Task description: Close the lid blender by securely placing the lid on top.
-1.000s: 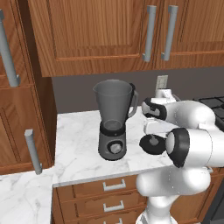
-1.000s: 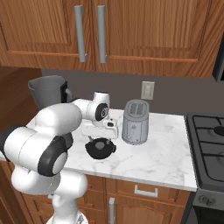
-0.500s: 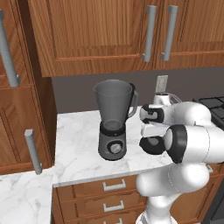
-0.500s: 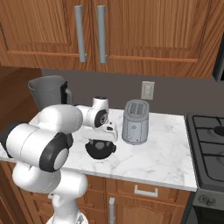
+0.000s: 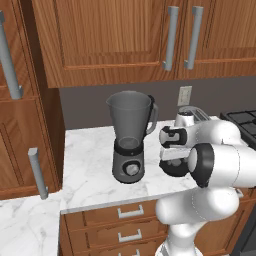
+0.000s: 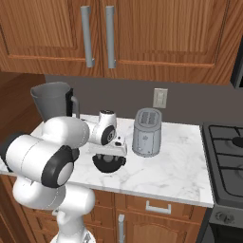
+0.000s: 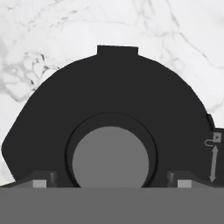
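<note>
One black lid (image 7: 113,118) lay flat on the white marble tabletop (image 6: 171,166) while the blender (image 5: 130,137) stood open-mouthed at the left, its translucent grey jar upright on a dark base with a round front knob. In the left base view the lid (image 5: 172,169) sat at about three o'clock from the blender, near it but apart, partly hidden behind the white arm. The tool (image 6: 109,151) hung directly over the lid (image 6: 109,163), pointing down at it. In the hand view the two dark fingertips (image 7: 39,180) stood on either side of the lid's raised grey centre knob, one at nine o'clock and the other at three o'clock of it, with a gap showing between each tip and the knob, so the tool was spread wide around the knob and gripped nothing. The lid's small tab pointed to twelve o'clock in that view. In the right base view a silver toaster (image 6: 147,132) stood on the tabletop at about two o'clock from the lid, just beside the arm's wrist, and a stove (image 6: 225,156) lay at the far right.
</note>
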